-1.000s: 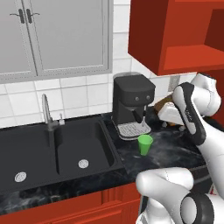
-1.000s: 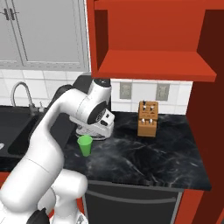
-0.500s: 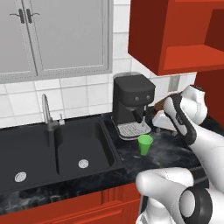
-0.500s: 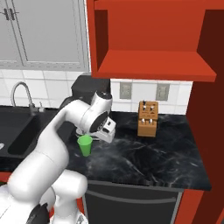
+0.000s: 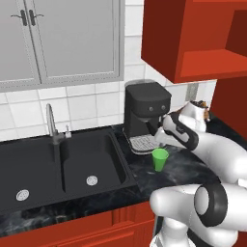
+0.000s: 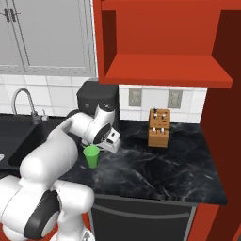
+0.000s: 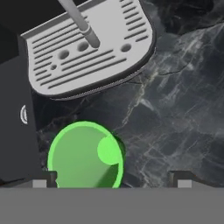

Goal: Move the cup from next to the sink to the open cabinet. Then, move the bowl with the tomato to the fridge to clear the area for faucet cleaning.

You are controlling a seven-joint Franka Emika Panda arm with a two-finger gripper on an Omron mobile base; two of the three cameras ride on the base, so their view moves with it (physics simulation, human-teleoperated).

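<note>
— Looking at the claw [image 7: 112, 178]: how wide is it?
— Spread fully, holding nothing and touching nothing.
— And the cup [image 7: 85, 155]?
— Upright on the dark worktop [image 7: 183, 109] directly under the claw, toward its left fingertip, with the coffee machine's drip tray [image 7: 87, 48] just beyond.

A small green handleless cup [image 5: 160, 158] stands upright on the dark marble counter [image 6: 155, 164], just in front of the black coffee machine [image 5: 145, 114] and its grey slotted drip tray [image 7: 89, 48]. Left of the machine, a black double-basin sink [image 5: 58, 169] is set into the counter, with a slim silver gooseneck faucet [image 5: 51, 123] at its far edge. Right of the machine, a wooden knife block [image 6: 159, 127] stands by the far wall. An open red wall cabinet [image 6: 164, 44] hangs above the block, with grey double-door cabinets [image 5: 58, 41] to its left above the sink. The robot's two-finger gripper [image 6: 109, 141] sits directly above the cup.
</note>
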